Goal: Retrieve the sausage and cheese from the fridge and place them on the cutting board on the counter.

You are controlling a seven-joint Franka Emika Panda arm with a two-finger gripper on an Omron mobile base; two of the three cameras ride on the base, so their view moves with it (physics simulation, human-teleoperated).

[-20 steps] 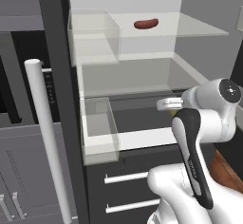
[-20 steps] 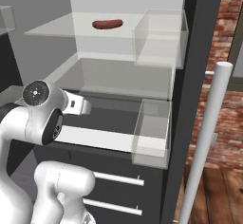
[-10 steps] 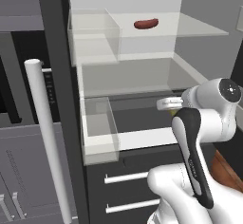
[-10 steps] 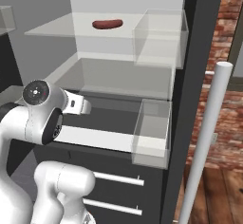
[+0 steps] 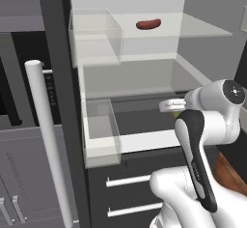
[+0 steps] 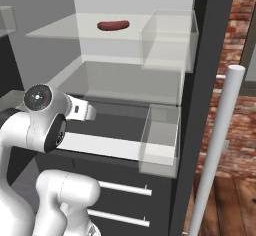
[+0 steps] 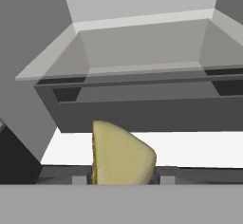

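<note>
- My gripper has its jaws closed on the cheese, a pale yellow wedge standing up between my fingertips in the hand view, in front of the fridge's lower shelf edge.
- The sausage lies on the top glass shelf, toward its back edge and well apart from me; from the right base view the sausage sits left of the clear door bin.
- Risk, as I judge it: the wedge is tapered, so a hold low on it could let it pivot or slip out as I swing toward the counter, which I cannot see from here.
- Risk: my wrist sits close to the white front edge of the lower shelf; pulling out on a slant could clip that edge or the clear bin at its left corner.
- Against the earlier frames, my arm has not visibly moved; the sausage has stayed put and the grip is unchanged.
</note>
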